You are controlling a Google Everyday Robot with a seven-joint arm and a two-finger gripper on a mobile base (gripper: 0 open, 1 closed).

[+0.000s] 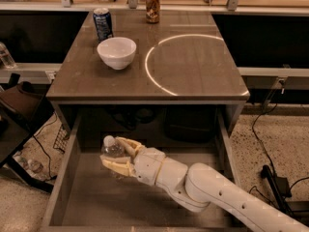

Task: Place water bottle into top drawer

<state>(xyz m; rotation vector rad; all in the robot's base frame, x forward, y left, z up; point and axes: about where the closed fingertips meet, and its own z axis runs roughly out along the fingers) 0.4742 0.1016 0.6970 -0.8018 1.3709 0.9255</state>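
The water bottle [112, 148], clear with a white cap, is held inside the open top drawer [96, 202], near its back left part. My gripper [116, 153] is shut on the bottle, one cream finger on each side of it. The white arm reaches in from the lower right. Only the bottle's cap, upper part and a bit of its lower end show; the rest is hidden by the fingers. I cannot tell whether the bottle touches the drawer's flat bottom.
On the tabletop [193, 76] stand a white bowl [117, 51], a blue soda can [103, 24] and a brown soda can [152, 6]. A bright ring of light lies on the table's right half. Cables lie on the floor at both sides.
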